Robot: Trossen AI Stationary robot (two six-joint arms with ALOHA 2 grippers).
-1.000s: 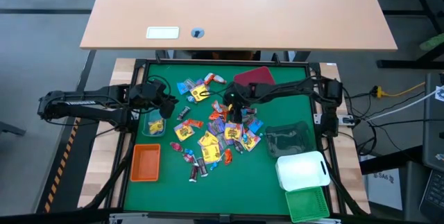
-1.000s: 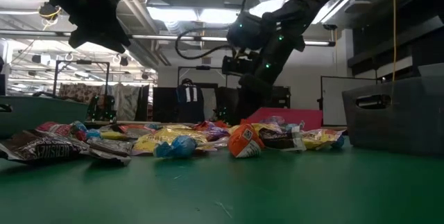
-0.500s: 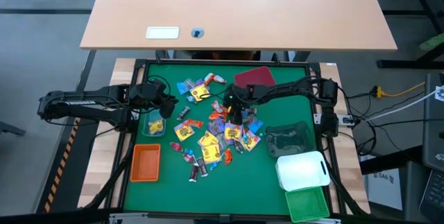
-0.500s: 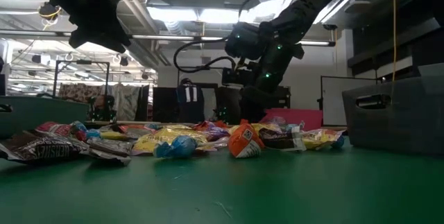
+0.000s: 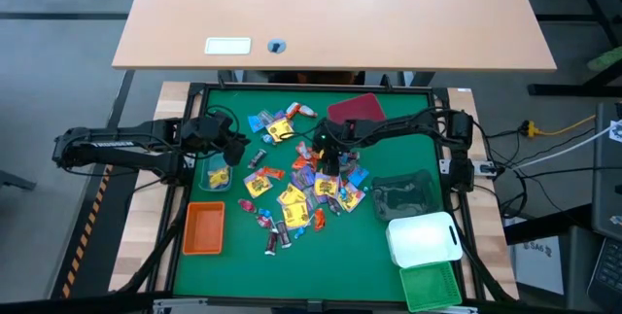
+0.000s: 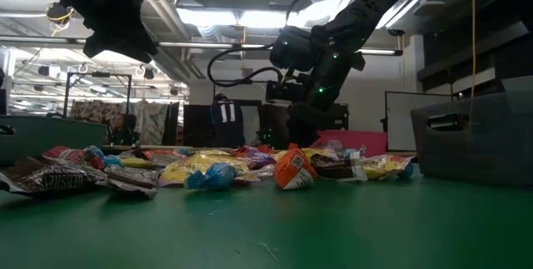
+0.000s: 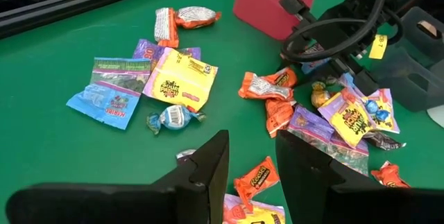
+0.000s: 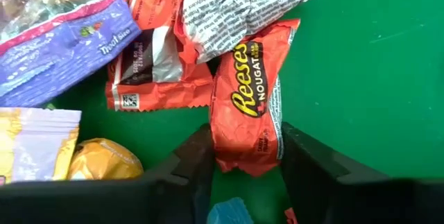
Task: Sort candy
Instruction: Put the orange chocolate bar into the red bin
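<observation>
Candy (image 5: 296, 183) lies piled mid-table (image 5: 389, 256): light, crinkly, slippery wrappers. Right hand (image 8: 243, 165) sits low over the pile, fingers apart around an orange Reese's bar (image 8: 248, 106); I'd pinch its middle. Left hand (image 7: 251, 165) hovers open, empty, at the left.

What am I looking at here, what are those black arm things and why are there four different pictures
These are two robot arms at a green table, sorting wrapped candy. One picture looks straight down, one looks level across the tabletop, and two come from cameras on the arms' wrists. The candy lies piled mid-table, with small bins around it: an orange bin, a red bin, a white bin and a green bin. The right gripper is down in the pile, fingers open on either side of an orange Reese's Nougat wrapper, not yet closed. The left gripper hovers open near the table's left edge, holding nothing.
</observation>
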